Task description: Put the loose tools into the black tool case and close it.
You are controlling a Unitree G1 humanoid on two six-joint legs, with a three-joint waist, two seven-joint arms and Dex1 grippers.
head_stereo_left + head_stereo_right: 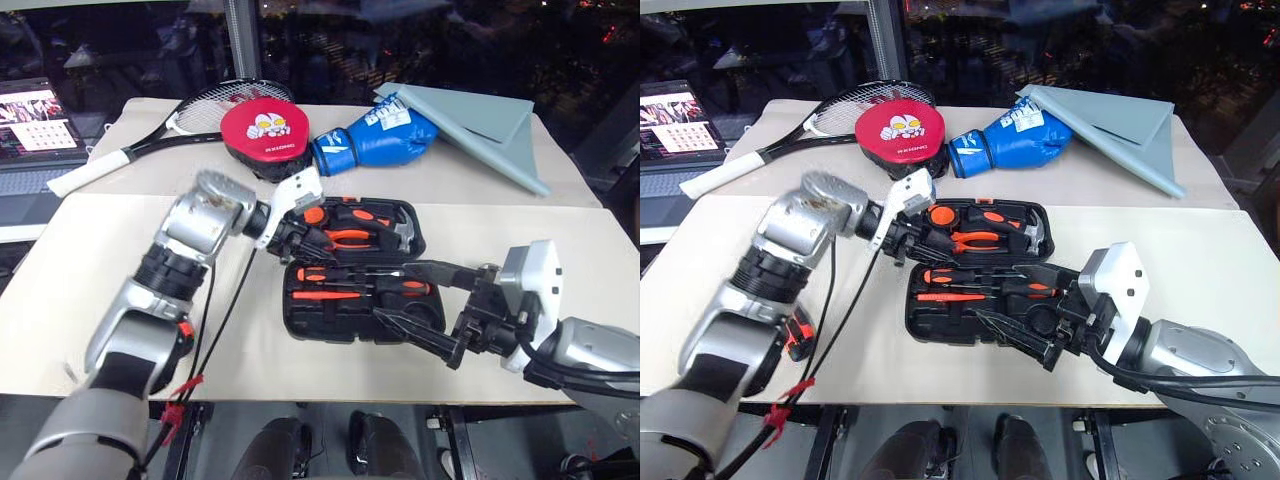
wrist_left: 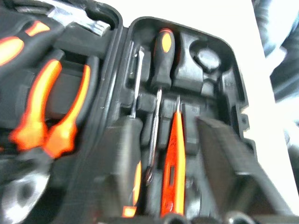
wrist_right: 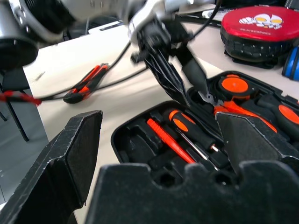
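Right wrist view: utility knife [image 3: 86,83] is seen lying loose on the tabletop [image 3: 70,65], well apart from the open black tool case [image 1: 355,300] — screwdrivers [image 2: 161,56] and tester screwdriver [image 2: 174,163] are already seated in their recesses. Left hand [image 1: 300,238] is closed on nothing, poised at the case's far-left edge; right hand [image 1: 430,315] is spread wide over the near half, empty. Judged next: the knife should be fetched by the left hand, gripped across its body, and pressed level into its recess before the lid is swung shut.
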